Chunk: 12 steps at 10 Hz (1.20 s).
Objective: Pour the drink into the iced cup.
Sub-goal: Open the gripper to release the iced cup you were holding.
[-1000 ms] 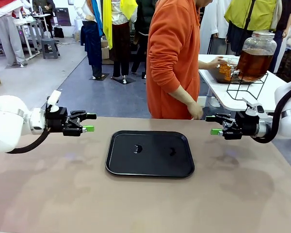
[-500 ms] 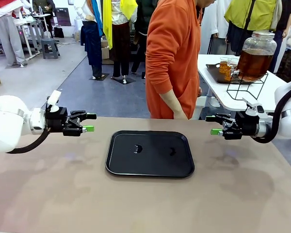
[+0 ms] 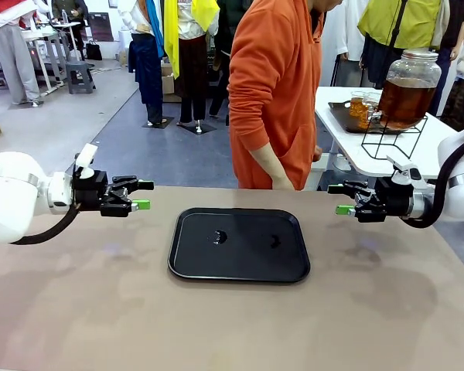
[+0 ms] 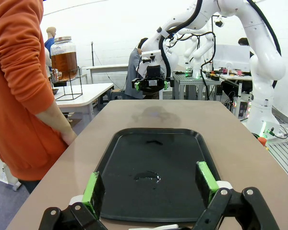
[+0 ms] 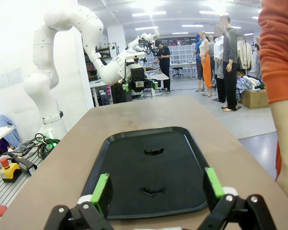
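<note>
1. Two robot arms are waiting at either end of a brown worktop [image 3: 77, 309], the left gripper [image 3: 143, 195] and right gripper [image 3: 339, 199] both spread wide and holding nothing, facing each other across a black tray [image 3: 239, 244].
2. The drink is sitting in a lidded glass jar [image 3: 408, 89] on a wire stand on a white side table [image 3: 371, 154] behind, well apart from both grippers.
3. A person in an orange top [image 3: 274, 93] is standing at the far edge, one hand [image 3: 282, 183] hanging near the tray.
4. No iced cup is on the tray yet, so the arms would do best to hold off until the cup and drink arrive.
5. Two small marks on the tray may be droplets or reflections.
6. No legible label or writing is showing.
</note>
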Each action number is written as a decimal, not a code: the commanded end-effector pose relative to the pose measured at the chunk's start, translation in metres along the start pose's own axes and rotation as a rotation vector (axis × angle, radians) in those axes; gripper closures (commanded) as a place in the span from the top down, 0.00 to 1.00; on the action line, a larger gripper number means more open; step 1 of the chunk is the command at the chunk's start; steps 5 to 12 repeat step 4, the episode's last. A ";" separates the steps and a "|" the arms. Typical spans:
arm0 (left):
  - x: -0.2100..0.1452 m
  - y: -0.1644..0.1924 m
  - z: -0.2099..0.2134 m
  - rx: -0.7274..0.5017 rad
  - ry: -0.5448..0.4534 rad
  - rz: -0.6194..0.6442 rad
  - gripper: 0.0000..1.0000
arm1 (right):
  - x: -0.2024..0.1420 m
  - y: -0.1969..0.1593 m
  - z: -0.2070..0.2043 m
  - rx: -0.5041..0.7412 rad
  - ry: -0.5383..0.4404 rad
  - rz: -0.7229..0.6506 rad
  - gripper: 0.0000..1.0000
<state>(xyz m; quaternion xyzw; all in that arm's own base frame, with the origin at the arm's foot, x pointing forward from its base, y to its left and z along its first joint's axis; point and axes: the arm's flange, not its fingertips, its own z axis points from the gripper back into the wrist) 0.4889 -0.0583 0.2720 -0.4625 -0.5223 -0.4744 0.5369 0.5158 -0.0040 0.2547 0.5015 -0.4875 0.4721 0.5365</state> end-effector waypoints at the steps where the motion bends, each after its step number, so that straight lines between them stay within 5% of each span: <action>1: 0.002 0.000 -0.001 0.000 -0.004 -0.003 1.00 | 0.004 -0.001 -0.001 -0.001 -0.004 -0.003 1.00; 12: 0.002 0.000 -0.001 0.000 -0.004 -0.003 1.00 | 0.004 -0.001 -0.001 -0.001 -0.004 -0.003 1.00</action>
